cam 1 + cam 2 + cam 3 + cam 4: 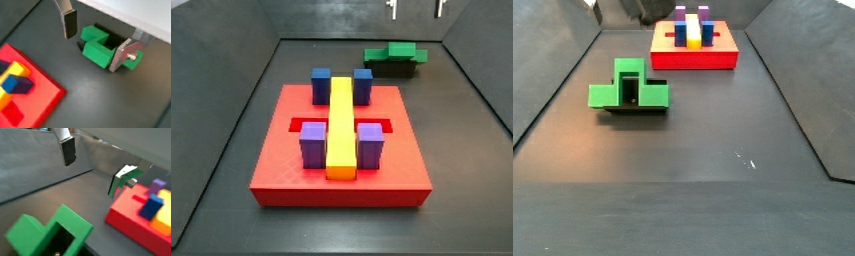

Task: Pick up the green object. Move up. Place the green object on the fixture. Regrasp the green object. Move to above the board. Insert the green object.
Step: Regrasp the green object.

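Green object (97, 47) parked on fixture (635, 97) for regrasp, gripper (97, 42) above, fingers (69, 25) spread empty, board (339, 150) well apart.

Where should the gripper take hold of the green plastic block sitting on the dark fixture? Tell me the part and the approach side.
Grip the bright green plastic T-shaped block across its narrow stem, coming straight down from above. It rests on the dark bracket fixture, its top exposed and the stem's side faces clear in a side view. The gripper hangs open above it, fingers on either side.
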Controlling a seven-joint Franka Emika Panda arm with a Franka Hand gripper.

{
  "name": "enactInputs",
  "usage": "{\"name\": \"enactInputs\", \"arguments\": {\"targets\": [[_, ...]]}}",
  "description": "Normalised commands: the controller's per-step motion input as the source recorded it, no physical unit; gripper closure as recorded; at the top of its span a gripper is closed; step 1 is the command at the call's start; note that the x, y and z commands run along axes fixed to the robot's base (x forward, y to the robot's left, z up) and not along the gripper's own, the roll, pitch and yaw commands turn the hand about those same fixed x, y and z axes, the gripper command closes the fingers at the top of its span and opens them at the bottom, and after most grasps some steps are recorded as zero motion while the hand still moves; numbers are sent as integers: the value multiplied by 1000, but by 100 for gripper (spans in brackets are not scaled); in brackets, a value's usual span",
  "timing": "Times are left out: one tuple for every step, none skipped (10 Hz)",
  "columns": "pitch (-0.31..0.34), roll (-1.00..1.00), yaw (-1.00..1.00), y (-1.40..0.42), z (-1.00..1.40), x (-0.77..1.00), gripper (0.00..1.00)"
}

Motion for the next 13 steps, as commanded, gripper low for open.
{"name": "enactInputs", "arguments": {"targets": [[-343, 1000, 597, -6, 0, 40, 0], [0, 814, 577, 0, -123, 300, 0], [131, 700, 489, 23, -209, 523, 0], [240, 720, 357, 89, -183, 720, 0], [623, 657, 40, 0, -257, 857, 0], [946, 626, 0, 0, -40, 623, 0], [974, 631, -23, 6, 0, 480, 0], [803, 846, -83, 0, 0, 406, 0], [551, 1000, -6, -114, 0, 451, 0], [231, 1000, 0, -234, 6, 471, 0], [0, 1000, 0, -334, 0, 389, 0], [-86, 1000, 0, -409, 0, 254, 0], [-206, 1000, 0, -411, 0, 189, 0]]}}
